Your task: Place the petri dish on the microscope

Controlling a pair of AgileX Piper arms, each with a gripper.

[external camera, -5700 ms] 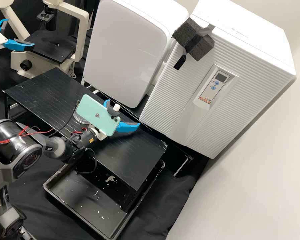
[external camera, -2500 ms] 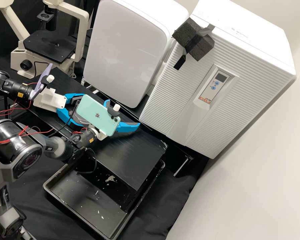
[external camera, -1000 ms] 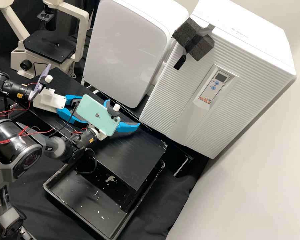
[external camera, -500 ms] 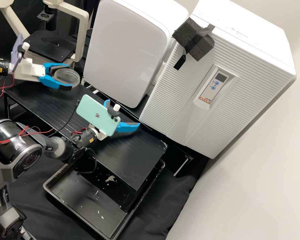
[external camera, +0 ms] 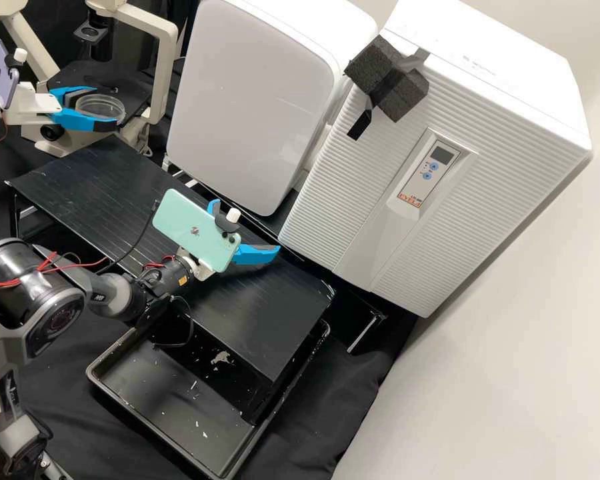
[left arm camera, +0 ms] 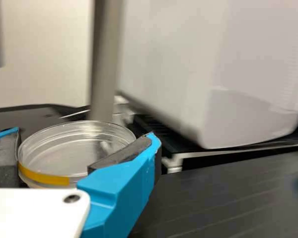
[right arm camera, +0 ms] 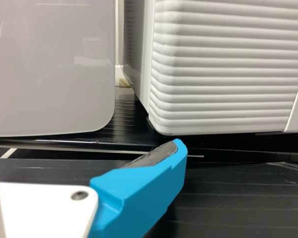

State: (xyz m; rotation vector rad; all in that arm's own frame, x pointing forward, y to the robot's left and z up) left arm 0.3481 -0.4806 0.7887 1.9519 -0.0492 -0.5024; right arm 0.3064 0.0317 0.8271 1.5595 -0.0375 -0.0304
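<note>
In the high view, my left claw [external camera: 105,107] is closed about the petri dish [external camera: 99,109], with one blue finger on each side of its round wall, presumably because a side grip leaves the underside free to settle on a flat surface. I hold it roughly level, which should suit a flat landing. Behind and around my fingertips is the black stage [external camera: 132,81] of the microscope [external camera: 167,53]; the dish overlaps its near edge in this view, though how much height lies between them I cannot tell. My guess is that I am in the approach, with lowering and release to come; the upright frame beyond my fingertips asks for care. In the left wrist view, the dark pads [left arm camera: 123,152] press the dish's rim from either side, and a yellow band [left arm camera: 43,177] runs along its wall, facing my palm. A blurred post [left arm camera: 105,59] rises just past the dish, perhaps part of that frame. In the right wrist view, my right claw stands open with nothing in its grip, over the black slatted shelf [right arm camera: 228,198] and facing the ribbed white cabinet [right arm camera: 223,69], probably parked there to leave the microscope side free.
</note>
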